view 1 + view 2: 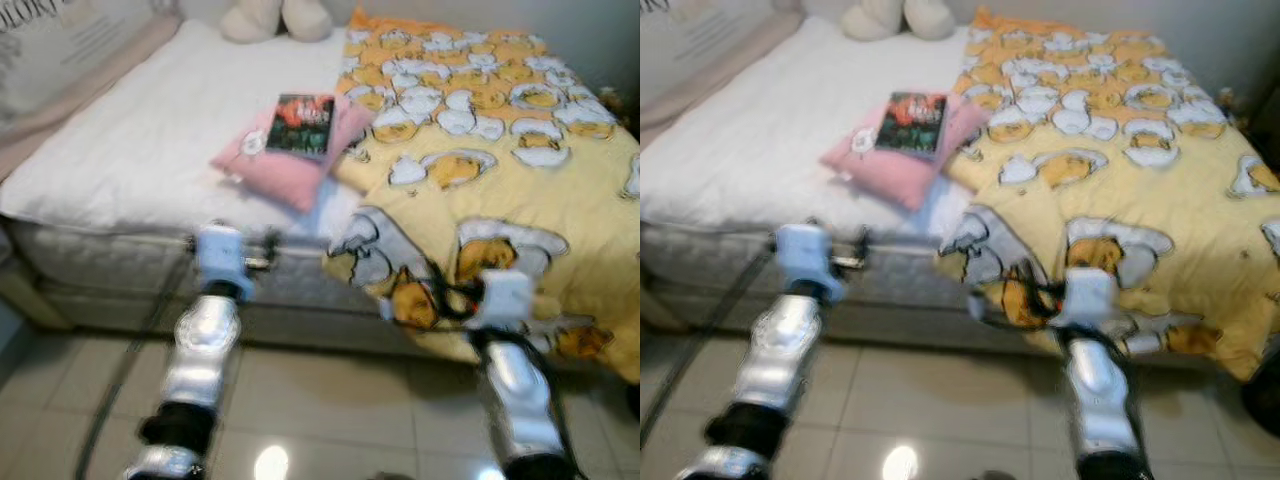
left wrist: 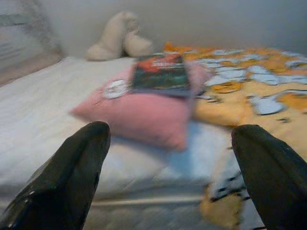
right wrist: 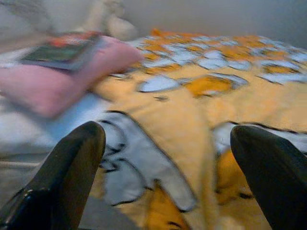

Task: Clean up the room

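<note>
Both silver arms reach toward the bed edge, pretty blurry. Left gripper (image 2: 168, 177) has its fingers spread wide apart holding nothing, same for the right gripper (image 3: 168, 177), which hangs over the yellow blanket (image 1: 520, 190). On the white mattress (image 1: 130, 140) at about 12 o'clock sits a pink pillow (image 1: 290, 160) with a book (image 1: 301, 125) lying on top. Blanket's at 1 o'clock, touching the pillow. Beige plush toy (image 1: 275, 18) sits way back by the wall.
</note>
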Controlling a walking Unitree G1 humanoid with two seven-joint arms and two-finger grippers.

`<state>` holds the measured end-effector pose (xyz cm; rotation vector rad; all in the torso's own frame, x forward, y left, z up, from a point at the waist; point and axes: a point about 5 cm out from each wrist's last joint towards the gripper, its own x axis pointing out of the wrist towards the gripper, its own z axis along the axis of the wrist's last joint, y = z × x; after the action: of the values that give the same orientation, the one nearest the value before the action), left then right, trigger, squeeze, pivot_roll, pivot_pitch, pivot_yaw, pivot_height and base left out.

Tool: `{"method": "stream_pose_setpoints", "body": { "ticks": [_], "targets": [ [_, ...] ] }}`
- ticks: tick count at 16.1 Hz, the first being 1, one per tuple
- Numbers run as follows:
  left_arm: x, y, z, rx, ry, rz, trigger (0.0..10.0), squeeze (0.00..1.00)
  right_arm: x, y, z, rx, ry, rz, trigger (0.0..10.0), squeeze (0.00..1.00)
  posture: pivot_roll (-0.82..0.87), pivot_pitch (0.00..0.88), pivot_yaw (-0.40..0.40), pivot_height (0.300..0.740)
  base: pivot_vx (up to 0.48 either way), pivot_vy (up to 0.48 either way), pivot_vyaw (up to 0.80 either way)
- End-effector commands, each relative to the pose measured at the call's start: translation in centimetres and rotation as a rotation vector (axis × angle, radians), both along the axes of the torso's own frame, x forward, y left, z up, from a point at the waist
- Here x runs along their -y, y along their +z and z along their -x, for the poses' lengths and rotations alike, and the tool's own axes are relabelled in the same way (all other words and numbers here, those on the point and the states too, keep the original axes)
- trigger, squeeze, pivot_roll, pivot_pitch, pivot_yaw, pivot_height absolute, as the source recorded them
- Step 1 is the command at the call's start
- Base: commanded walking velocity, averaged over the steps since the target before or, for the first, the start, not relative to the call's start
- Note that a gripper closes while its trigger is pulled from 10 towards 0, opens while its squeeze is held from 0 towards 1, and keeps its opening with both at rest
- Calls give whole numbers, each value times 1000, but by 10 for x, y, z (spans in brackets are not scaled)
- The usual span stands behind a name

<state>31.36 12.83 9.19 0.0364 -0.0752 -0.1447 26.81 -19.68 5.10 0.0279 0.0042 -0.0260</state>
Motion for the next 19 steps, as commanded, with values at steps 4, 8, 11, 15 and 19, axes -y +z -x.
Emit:
{"method": "stream_pose_setpoints", "body": {
  "ticks": [4,8,11,15,19],
  "targets": [
    [-6,14,-14,33,13,-24,10000,0,-11,9,-13,18,18,-6,10000,0,-29,0,17,740,461,0,0],
    [0,23,-21,59,-1,-28,10000,0,-22,15,-21,40,36,-7,10000,0,-39,0,21,740,464,0,0],
    [2,24,-22,66,-18,-37,10000,0,-19,13,-18,33,6,-8,10000,0,-45,0,27,740,477,0,0],
    [4,22,-24,54,-19,-38,10000,0,-18,10,-16,14,8,7,10000,0,-54,0,28,740,480,0,-188],
    [-1,24,-29,46,30,-48,10000,0,-18,12,-18,21,26,15,10000,0,-55,0,25,740,480,0,0]
  ]
}}
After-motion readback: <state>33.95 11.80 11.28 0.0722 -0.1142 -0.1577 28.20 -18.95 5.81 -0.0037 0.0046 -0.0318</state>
